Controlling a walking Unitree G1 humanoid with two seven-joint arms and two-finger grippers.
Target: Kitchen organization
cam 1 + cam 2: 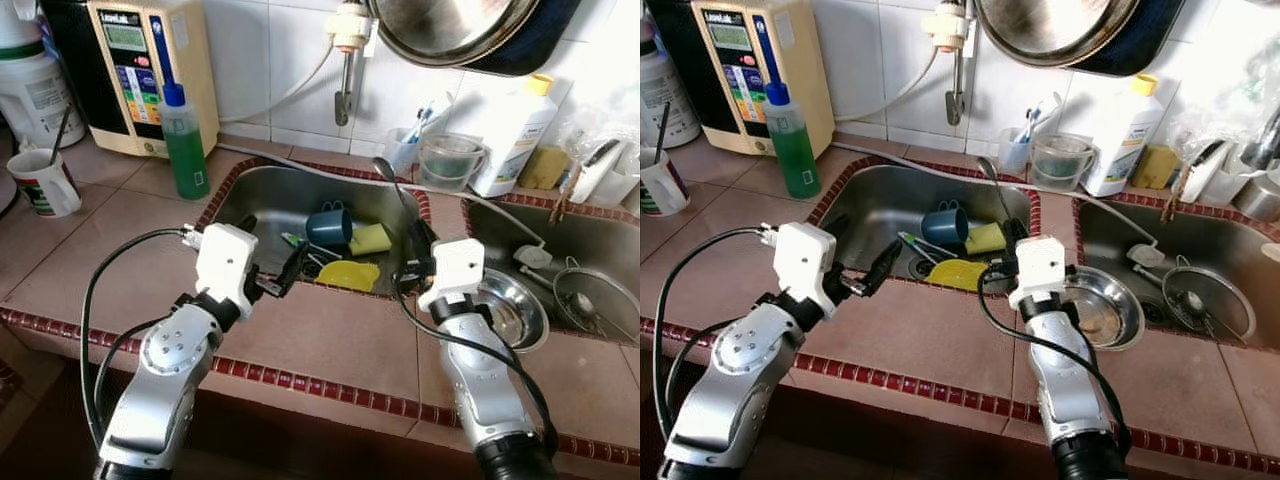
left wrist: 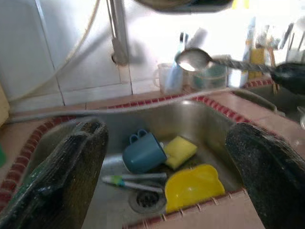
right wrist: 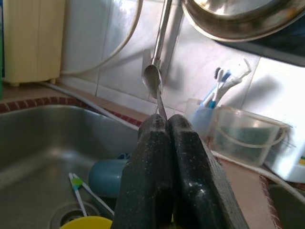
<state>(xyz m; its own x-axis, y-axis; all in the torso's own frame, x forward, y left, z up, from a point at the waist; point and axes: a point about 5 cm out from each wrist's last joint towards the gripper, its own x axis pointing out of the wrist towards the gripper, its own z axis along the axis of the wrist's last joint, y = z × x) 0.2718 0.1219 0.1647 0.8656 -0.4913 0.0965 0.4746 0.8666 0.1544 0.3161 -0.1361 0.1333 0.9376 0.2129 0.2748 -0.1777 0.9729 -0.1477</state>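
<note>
Left stainless steel sink basin (image 1: 262,205): holds a dark blue plastic mug (image 1: 329,226) on its side, a yellow sponge (image 1: 370,238) touching it, a yellow plastic bowl (image 1: 348,275) near the front wall, and a green-and-white toothbrush (image 2: 125,181) lying by the drain.

Shallow round steel dish (image 1: 518,310): sits on the tiled divider's front corner, overlapping the right sink basin (image 1: 590,245); it is empty.

Right basin: contains a wire mesh strainer (image 1: 592,295).

Back ledge: clear plastic cup (image 1: 404,150) with toothbrushes, a translucent lidded tub (image 1: 449,161), and a white bottle with yellow cap (image 1: 514,135).

Left counter: green liquid soap bottle with blue cap (image 1: 184,142), and a white mug (image 1: 44,182) with a utensil standing in it.

Right gripper (image 1: 418,243): over the divider at the left basin's right rim, fingers pressed together on the handle of a long steel spoon (image 1: 389,179), bowl end raised.

Left gripper (image 1: 272,278): at the left basin's front edge, fingers spread wide, holding nothing.

Open room: bare tile counter (image 1: 330,340) along the front, between the arms.
</note>
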